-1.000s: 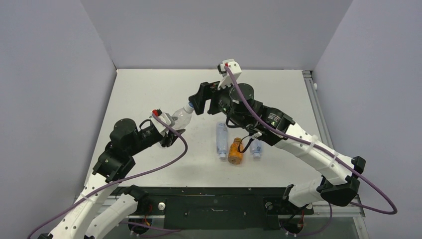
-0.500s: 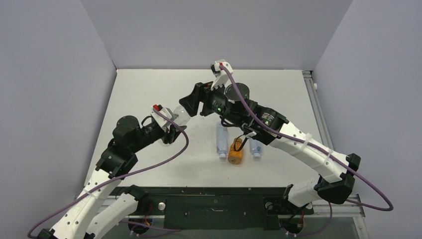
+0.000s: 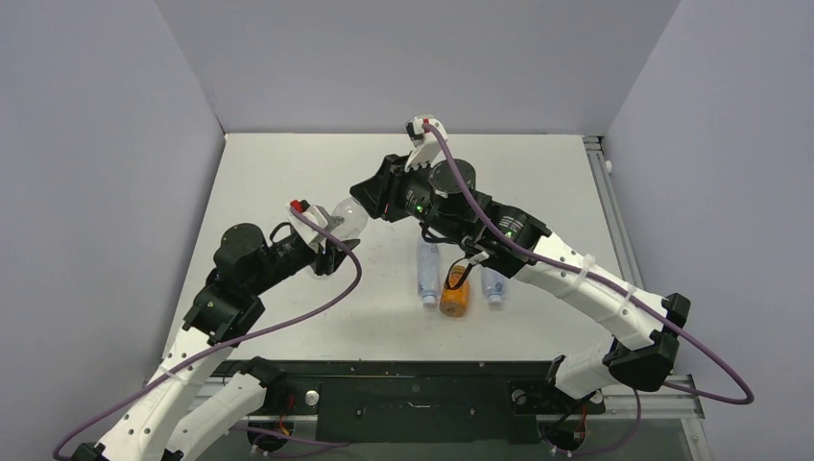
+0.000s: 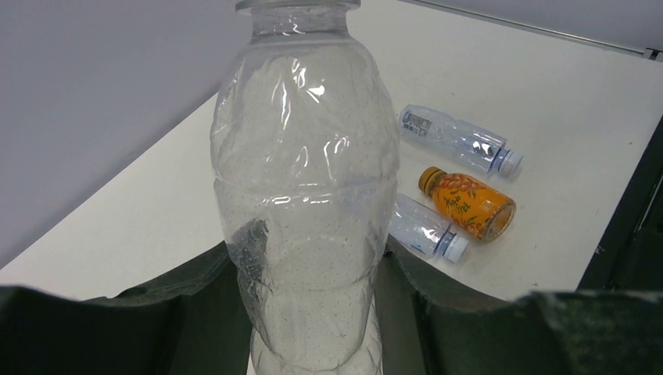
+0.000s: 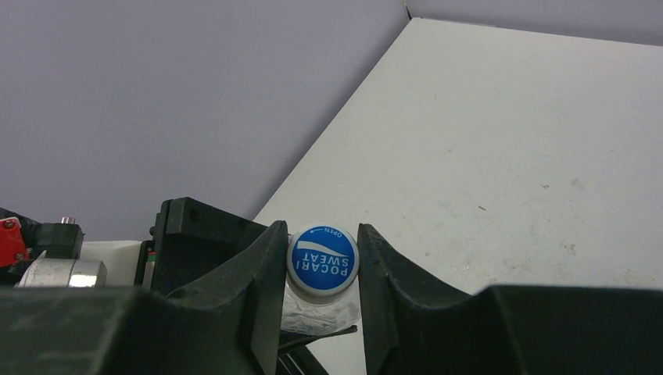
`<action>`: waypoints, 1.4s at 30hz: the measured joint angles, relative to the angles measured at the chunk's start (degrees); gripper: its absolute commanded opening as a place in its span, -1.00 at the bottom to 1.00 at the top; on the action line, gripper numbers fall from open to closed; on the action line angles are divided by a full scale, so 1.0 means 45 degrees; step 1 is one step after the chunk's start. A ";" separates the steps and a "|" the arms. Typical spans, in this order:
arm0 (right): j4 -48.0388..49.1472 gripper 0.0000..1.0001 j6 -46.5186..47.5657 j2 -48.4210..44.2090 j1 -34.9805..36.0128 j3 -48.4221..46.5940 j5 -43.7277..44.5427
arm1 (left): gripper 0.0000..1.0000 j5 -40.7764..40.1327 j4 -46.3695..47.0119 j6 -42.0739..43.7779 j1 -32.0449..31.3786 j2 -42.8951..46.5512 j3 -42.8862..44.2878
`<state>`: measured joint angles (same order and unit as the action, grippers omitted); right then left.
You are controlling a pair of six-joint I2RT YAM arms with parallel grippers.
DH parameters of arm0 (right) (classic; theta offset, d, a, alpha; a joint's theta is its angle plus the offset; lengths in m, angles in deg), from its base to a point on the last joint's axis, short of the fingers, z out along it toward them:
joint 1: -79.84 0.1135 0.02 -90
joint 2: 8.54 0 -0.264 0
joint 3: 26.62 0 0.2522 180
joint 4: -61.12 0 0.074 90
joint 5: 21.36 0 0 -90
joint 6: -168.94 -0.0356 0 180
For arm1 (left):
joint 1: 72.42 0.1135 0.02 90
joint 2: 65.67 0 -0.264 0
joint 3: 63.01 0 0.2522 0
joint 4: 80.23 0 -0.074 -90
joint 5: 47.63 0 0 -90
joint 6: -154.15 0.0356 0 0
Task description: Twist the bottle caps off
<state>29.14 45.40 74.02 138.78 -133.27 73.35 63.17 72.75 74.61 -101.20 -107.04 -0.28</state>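
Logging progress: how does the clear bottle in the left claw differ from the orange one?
The clear bottle is held by the left claw, right claw on its cap; the orange bottle lies free on the table. The clear bottle is bare, the orange bottle printed. Both capped.

The clear ribbed bottle is held aloft, cap on; the orange bottle lies capped between two labelled clear bottles.
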 measured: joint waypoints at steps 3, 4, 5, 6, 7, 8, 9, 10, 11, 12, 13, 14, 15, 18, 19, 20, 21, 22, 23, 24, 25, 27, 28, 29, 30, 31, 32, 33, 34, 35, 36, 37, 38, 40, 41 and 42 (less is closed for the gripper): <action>0.0223 -1.00 -0.0024 0.0034 -0.0019 0.0000 -0.0058 | -0.90 -0.0010 -0.0010 -0.0243 0.0000 -0.0019 0.0102; 0.0321 -1.00 0.0010 0.0039 -0.0024 0.0000 -0.0107 | -0.90 -0.0005 -0.0019 -0.0330 0.0005 -0.0044 0.0155; 0.0452 -1.00 0.0063 0.0039 -0.0049 0.0000 -0.0214 | -0.90 0.0010 -0.0039 -0.0481 0.0010 -0.0073 0.0238; 0.0520 -1.00 0.0107 0.0039 -0.0087 0.0000 -0.0267 | -0.91 0.0058 -0.0053 -0.0593 0.0015 -0.0092 0.0316; 0.0651 -1.00 0.0228 0.0029 -0.0117 0.0000 -0.0408 | -0.91 0.0112 -0.0073 -0.0782 0.0019 -0.0126 0.0408; 0.0797 -1.00 0.0369 0.0015 -0.0170 0.0000 -0.0602 | -0.91 0.0233 -0.0068 -0.1020 0.0029 -0.0151 0.0495; 0.0923 -1.00 0.0510 -0.0039 -0.0214 0.0000 -0.0835 | -0.91 0.0413 -0.0063 -0.1292 0.0053 -0.0160 0.0568; 0.1030 -1.00 0.0670 -0.0107 -0.0287 0.0005 -0.1180 | -0.91 0.0680 -0.0029 -0.1613 0.0083 -0.0165 0.0641; 0.1122 -1.00 0.0840 -0.0214 -0.0355 0.0019 -0.1564 | -0.91 0.0986 0.0000 -0.1948 0.0097 -0.0165 0.0743; 0.1239 -1.00 0.1025 -0.0374 -0.0413 0.0058 -0.1991 | -0.91 0.1379 0.0053 -0.2322 0.0102 -0.0170 0.0865; 0.1355 -1.00 0.1185 -0.0578 -0.0461 0.0117 -0.2438 | -0.90 0.1739 0.0146 -0.2613 0.0102 -0.0175 0.0981; 0.1477 -1.00 0.1370 -0.0816 -0.0520 0.0185 -0.2987 | -0.90 0.2234 0.0277 -0.3011 0.0107 -0.0219 0.1083; 0.1549 -1.00 0.1530 -0.0986 -0.0534 0.0204 -0.3376 | -0.89 0.2754 0.0457 -0.3376 0.0107 -0.0253 0.1195; 0.1957 -1.00 0.2030 -0.1540 -0.0593 0.0204 -0.4945 | -0.88 0.4371 0.1229 -0.4605 0.0107 -0.0340 0.1549; 0.2089 -1.00 0.2152 -0.1661 -0.0602 0.0204 -0.5382 | -0.88 0.4838 0.1447 -0.4925 0.0107 -0.0379 0.1642; 0.2210 -1.00 0.2273 -0.1763 -0.0602 0.0204 -0.5804 | -0.88 0.5260 0.1656 -0.5221 0.0102 -0.0418 0.1710; 0.2288 -1.00 0.2365 -0.1846 -0.0602 0.0204 -0.6183 | -0.88 0.5644 0.1821 -0.5450 0.0097 -0.0452 0.1773; 0.2361 -0.70 0.2414 -0.1880 -0.0607 0.0204 -0.6431 | -0.88 0.5955 0.1967 -0.5649 0.0097 -0.0481 0.1817; 0.2438 -0.46 0.2477 -0.1919 -0.0607 0.0199 -0.6688 | -0.88 0.6188 0.2064 -0.5829 0.0097 -0.0500 0.1846; 0.2419 0.22 0.2540 -0.1938 -0.0607 0.0180 -0.6824 | -0.88 0.6343 0.2132 -0.5906 0.0097 -0.0510 0.1846; 0.2336 0.49 0.2594 -0.1938 -0.0602 0.0141 -0.6790 | -0.88 0.6382 0.2132 -0.5931 0.0097 -0.0520 0.1846; 0.1996 0.58 0.2633 -0.1919 -0.0525 -0.0005 -0.6334 | -0.85 0.6348 0.2021 -0.5712 0.0078 -0.0563 0.1846; 0.1700 0.59 0.2642 -0.1860 -0.0418 -0.0146 -0.5833 | -0.84 0.6266 0.1889 -0.5440 0.0053 -0.0593 0.1846; 0.1409 0.61 0.2652 -0.1783 -0.0287 -0.0340 -0.5217 | -0.83 0.5969 0.1710 -0.5051 -0.0019 -0.0602 0.1841; 0.1088 0.61 0.2647 -0.1661 -0.0141 -0.0597 -0.4473 | -0.82 0.5629 0.1569 -0.4736 -0.0015 -0.0622 0.1836; 0.0913 0.62 0.2637 -0.1574 -0.0053 -0.0743 -0.4017 | -0.82 0.5333 0.1457 -0.4449 -0.0015 -0.0622 0.1817; 0.0704 0.62 0.2628 -0.1472 0.0092 -0.0937 -0.3337 | -0.83 0.4891 0.1394 -0.4109 -0.0015 -0.0607 0.1758; 0.0495 0.59 0.2623 -0.1350 0.0253 -0.1137 -0.2681 | -0.83 0.4454 0.1331 -0.3740 -0.0015 -0.0563 0.1681; 0.0248 0.56 0.2613 -0.1195 0.0413 -0.1379 -0.2011 | -0.84 0.4022 0.1268 -0.3410 -0.0015 -0.0510 0.1593; 0.0005 0.45 0.2613 -0.0996 0.0631 -0.1671 -0.1336 | -0.84 0.3628 0.1234 -0.3109 -0.0015 -0.0457 0.1496; -0.0170 0.40 0.2603 -0.0797 0.0821 -0.1923 -0.0865 | -0.84 0.3240 0.1195 -0.2866 -0.0015 -0.0403 0.1418; -0.0345 0.32 0.2594 -0.0588 0.0991 -0.2176 -0.0427 | -0.84 0.2880 0.1185 -0.2686 -0.0015 -0.0359 0.1345; -0.0525 0.28 0.2526 -0.0335 0.1137 -0.2404 0.0010 | -0.84 0.2482 0.1180 -0.2482 -0.0015 -0.0311 0.1277; -0.0719 0.19 0.2375 -0.0034 0.1297 -0.2565 0.0495 | -0.84 0.2040 0.1185 -0.2239 -0.0015 -0.0272 0.1239; -0.0797 0.12 0.2312 0.0102 0.1331 -0.2574 0.0704 | -0.84 0.1846 0.1190 -0.2166 -0.0015 -0.0253 0.1234; -0.0860 0.08 0.2229 0.0233 0.1331 -0.2574 0.0899 | -0.84 0.1681 0.1190 -0.2108 -0.0015 -0.0228 0.1229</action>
<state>25.27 55.43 75.07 144.77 -144.85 77.39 70.73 78.11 65.13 -101.26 -108.06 5.25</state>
